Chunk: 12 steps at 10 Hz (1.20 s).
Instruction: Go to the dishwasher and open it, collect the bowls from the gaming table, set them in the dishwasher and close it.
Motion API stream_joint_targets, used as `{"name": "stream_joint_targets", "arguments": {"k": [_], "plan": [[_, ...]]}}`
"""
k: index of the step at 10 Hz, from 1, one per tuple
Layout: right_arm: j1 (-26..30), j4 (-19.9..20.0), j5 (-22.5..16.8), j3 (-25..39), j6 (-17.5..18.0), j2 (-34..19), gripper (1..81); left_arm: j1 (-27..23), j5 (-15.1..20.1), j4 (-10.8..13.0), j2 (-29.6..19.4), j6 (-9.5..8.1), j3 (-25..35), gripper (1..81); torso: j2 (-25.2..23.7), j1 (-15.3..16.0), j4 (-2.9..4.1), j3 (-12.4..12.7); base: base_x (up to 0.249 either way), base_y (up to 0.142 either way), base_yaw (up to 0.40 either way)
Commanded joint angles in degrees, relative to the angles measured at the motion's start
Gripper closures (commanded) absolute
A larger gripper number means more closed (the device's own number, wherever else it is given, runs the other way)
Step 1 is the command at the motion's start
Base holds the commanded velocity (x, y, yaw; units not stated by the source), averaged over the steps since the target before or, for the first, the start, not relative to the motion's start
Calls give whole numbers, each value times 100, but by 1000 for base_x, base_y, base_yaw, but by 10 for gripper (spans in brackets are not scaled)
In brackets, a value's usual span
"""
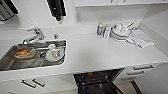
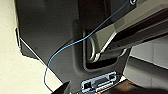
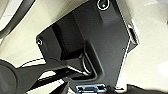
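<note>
The dishwasher (image 1: 97, 80) stands open below the white counter, its door swung down and its dark interior and rack showing. A small orange-yellow spot (image 1: 90, 73) lies inside near the top edge; I cannot tell what it is. The bowls and the gaming table are out of view. In the left wrist view my left gripper (image 2: 62, 88) is a dark tip past the arm's plate, over pale floor. My right gripper (image 3: 62, 88) looks the same in the right wrist view.
A steel sink (image 1: 10, 61) at the left holds an orange dish (image 1: 23, 52) and white dishes (image 1: 53, 53), with a tap (image 1: 35, 35) behind. On the white counter (image 1: 100, 52) stand a bottle (image 1: 100, 28), stacked white plates (image 1: 120, 32) and a cloth (image 1: 143, 38). White drawers (image 1: 142, 68) are to the right of the dishwasher, white cupboard doors to its left.
</note>
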Motion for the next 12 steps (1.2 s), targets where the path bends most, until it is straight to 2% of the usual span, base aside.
{"name": "stream_joint_targets", "arguments": {"k": [1,4,9,12], "plan": [[-3,-126,-231,-275,-120,354,10,91,272,45,-112,13,42,10,4,-2,0,0,0,0,0],[409,-109,-188,-705,-94,863,10,91,272,37,-112,4,42,10,-284,184,0,2,0,0,0],[1534,5,-64,-1469,81,1382,10,91,273,1,-165,-22,42,10,-271,175,0,4,0,0,0],[1948,208,349,-1735,292,1382,10,91,272,37,-191,-22,77,10,-271,177,0,4,0,0,0]]}}
